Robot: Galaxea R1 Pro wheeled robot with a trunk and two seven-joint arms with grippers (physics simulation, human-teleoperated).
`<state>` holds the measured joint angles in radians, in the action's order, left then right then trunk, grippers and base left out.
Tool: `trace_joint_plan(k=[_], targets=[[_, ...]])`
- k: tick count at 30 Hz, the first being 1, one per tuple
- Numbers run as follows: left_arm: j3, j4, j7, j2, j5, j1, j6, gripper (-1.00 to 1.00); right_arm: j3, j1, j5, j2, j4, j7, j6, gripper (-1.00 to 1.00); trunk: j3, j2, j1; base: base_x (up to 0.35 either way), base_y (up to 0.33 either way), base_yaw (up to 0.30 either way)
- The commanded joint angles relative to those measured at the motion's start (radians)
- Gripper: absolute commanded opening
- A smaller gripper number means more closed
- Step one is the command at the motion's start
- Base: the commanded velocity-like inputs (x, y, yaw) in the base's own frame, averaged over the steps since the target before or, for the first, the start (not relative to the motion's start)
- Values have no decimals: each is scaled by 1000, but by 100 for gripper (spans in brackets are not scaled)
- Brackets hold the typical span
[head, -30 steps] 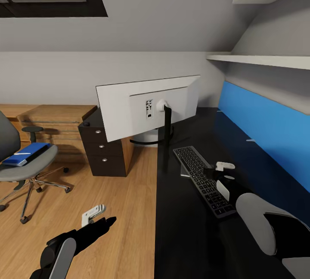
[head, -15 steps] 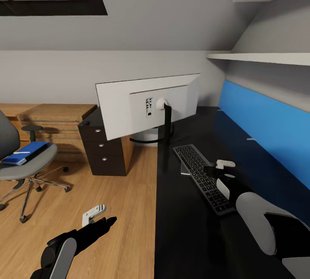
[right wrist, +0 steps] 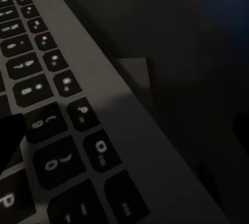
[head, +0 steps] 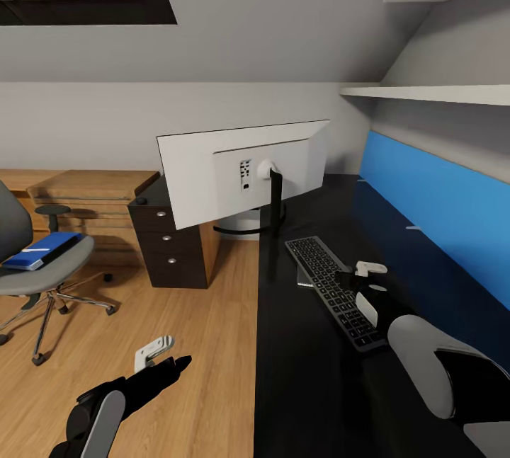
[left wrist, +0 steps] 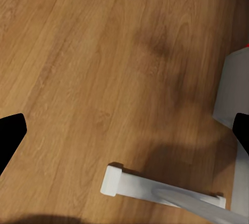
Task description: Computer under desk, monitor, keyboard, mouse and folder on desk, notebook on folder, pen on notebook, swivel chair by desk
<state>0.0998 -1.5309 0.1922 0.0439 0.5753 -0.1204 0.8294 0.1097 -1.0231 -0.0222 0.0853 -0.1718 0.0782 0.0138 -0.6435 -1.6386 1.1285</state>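
One keyboard (head: 334, 292) lies on the black desk (head: 312, 387), running from near the monitor's base toward the robot at a slant; in the right wrist view its keys (right wrist: 46, 125) and pale edge show close up, with the dark desktop beside them. The right gripper (head: 365, 281) sits at the keyboard's right edge, about halfway along it, on a forearm that reaches forward from the near right with the white-and-black wrist low over the desk. Both dark fingertips show at the two sides of the right wrist view, set wide apart and gripping nothing.

One monitor (head: 234, 171) stands on the desk's far left part, its light back turned toward the robot, thin black stand (head: 274, 199) dropping to a round base. A bright blue panel (head: 439, 196) backs the desk on the right.

The left gripper (head: 157, 357) hangs over the wood floor (head: 198, 345) at the near left, arm stretched forward and low. In the left wrist view its dark fingertips sit far apart, with nothing between them, floorboards below.

One swivel chair (head: 32, 267) stands at the far left on the floor, well apart from the desk, with one blue folder (head: 39, 249) lying on its grey seat. One dark drawer unit (head: 166, 245) with three knobs stands left of the desk, and a low oak shelving unit (head: 85, 196) lies behind it.
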Motion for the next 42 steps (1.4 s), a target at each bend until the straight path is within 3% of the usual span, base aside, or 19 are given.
trace_joint_plan(k=[1, 22, 42], targets=[[1, -1, 8, 0, 10, -1, 4, 100, -1, 0, -7, -1, 45, -1, 1, 100, -1, 0, 0, 0, 0, 0], [1, 1, 8, -1, 8, -1, 4, 100, -1, 0, -5, 1, 46, -1, 6, 100, -1, 0, 0, -31, 0, 0], [1, 1, 9, 0, 8, -1, 4, 100, -1, 0, -6, 1, 46, -1, 6, 100, -1, 0, 0, -263, 0, 0]])
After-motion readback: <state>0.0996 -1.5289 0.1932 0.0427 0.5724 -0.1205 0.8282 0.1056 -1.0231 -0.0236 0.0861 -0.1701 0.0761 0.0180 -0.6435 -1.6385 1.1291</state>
